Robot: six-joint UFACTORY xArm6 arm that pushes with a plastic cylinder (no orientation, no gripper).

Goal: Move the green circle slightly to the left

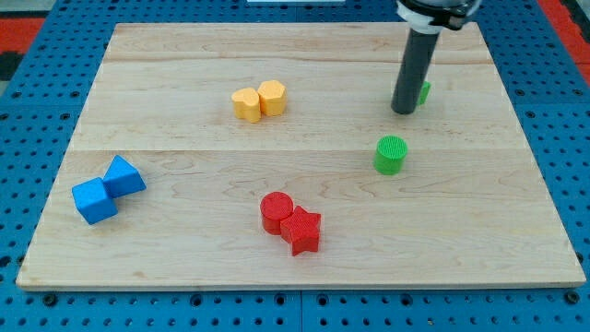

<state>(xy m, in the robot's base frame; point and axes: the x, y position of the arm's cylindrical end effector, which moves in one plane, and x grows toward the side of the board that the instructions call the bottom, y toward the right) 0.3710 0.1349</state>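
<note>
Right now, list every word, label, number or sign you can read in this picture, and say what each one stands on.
None: no readable text anywhere.
The wooden board is bare.
The green circle, the other coloured blocks and the rod ending in my tip carry no marks.

Wooden board [184, 258] on blue pegboard [28, 55]. My tip [403, 111] at upper right, above the green circle [390, 154], apart from it. Second green block [423, 92] half hidden behind the rod, shape unclear. Two yellow blocks [259, 100] touching, upper centre. Red circle [276, 211] touching red star [301, 230], lower centre. Two blue blocks [108, 188] touching, lower left.
</note>
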